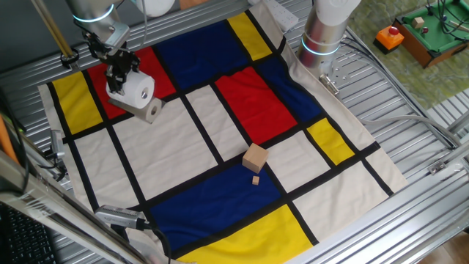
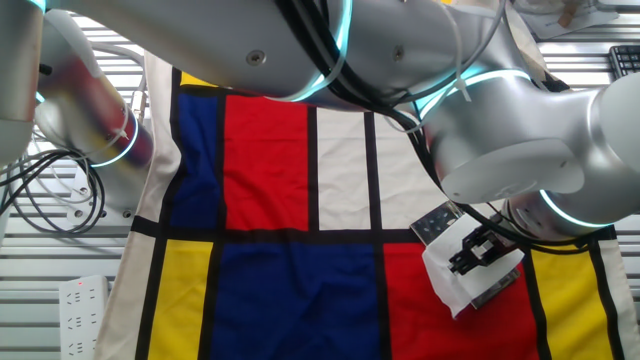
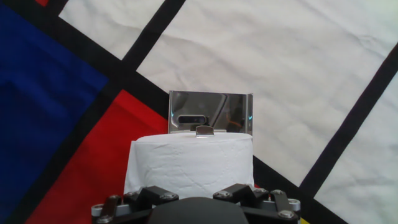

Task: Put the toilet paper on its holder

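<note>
Gripper (image 1: 121, 79) around toilet paper (image 1: 137, 92)

Toilet paper (image 1: 136, 91) at upper left of one fixed view, on the holder (image 1: 149, 111), gripper (image 1: 121, 73) directly above. Wooden block (image 1: 254, 158) well apart, lower centre, on the cloth (image 1: 220, 139). Small piece (image 1: 256, 180) just below block.

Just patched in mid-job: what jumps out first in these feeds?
The bold cloth of red, blue, yellow and white blocks covers the table. At its far left corner the gripper sits on the white toilet paper, with the shiny holder right behind the roll in the hand view. A tan wooden cube sits mid-cloth with a smaller one beside it.
</note>
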Robot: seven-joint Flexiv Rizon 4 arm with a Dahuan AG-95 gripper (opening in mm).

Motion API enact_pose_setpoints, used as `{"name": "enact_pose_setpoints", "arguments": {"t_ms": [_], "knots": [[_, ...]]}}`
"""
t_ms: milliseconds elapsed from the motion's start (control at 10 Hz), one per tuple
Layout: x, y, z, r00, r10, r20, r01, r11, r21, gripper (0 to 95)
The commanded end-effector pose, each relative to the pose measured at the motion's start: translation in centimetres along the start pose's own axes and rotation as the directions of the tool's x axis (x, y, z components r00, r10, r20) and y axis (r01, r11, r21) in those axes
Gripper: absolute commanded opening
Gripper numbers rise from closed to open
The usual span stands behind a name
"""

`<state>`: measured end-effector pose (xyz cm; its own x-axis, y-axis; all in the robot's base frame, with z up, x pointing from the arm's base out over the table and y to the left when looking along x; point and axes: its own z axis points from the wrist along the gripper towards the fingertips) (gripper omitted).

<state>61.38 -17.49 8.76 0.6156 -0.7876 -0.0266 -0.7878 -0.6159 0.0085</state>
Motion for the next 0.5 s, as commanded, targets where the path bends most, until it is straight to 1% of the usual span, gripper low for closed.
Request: {"name": "enact_pose_setpoints", "arguments": {"t_ms": [100, 200, 300, 400, 500], "knots": [[0.0, -0.04, -0.02, 1.0, -0.013, -0.006, 0.013, 1.0, 0.009, 19.0], [0.0, -0.05, -0.04, 1.0, -0.019, -0.007, 0.019, 1.0, 0.015, 38.0], [0.0, -0.05, -0.04, 1.0, -0.019, -0.008, 0.02, 1.0, 0.018, 38.0], [0.0, -0.06, -0.05, 1.0, -0.02, -0.01, 0.02, 1.0, 0.02, 57.0], [0.0, -0.06, -0.05, 1.0, -0.022, -0.01, 0.022, 1.0, 0.02, 57.0]]}}
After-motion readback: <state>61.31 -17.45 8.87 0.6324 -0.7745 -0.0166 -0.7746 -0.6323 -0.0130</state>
